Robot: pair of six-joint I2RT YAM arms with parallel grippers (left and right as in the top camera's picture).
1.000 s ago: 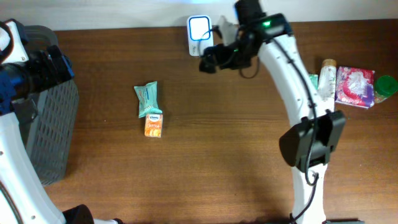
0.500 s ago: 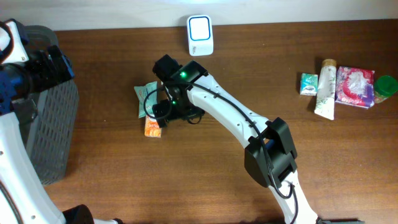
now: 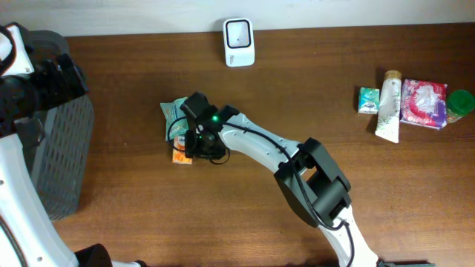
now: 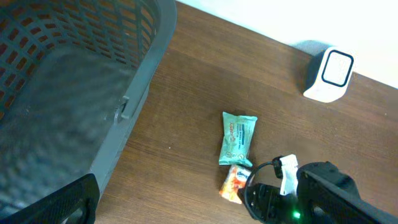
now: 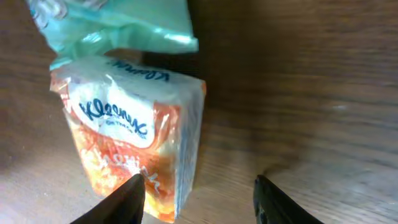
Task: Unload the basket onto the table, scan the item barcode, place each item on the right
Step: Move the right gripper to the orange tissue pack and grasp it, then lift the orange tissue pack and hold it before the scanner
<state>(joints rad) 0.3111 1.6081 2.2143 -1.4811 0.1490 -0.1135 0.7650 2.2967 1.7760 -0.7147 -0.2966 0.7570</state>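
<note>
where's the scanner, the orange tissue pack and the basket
scanner (image 3: 239,42), overhead view, middle of its white body
orange tissue pack (image 5: 129,148), right wrist view, front just below the logo
basket (image 4: 56,43), left wrist view, its mesh wall

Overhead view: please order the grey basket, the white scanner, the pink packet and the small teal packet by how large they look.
1. grey basket, though partly hidden
2. pink packet
3. white scanner, only slightly smaller; a close call
4. small teal packet

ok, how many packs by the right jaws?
2: an orange Kleenex pack, and a teal packet touching its end nearer the scanner. The right arm may hide more.
</note>
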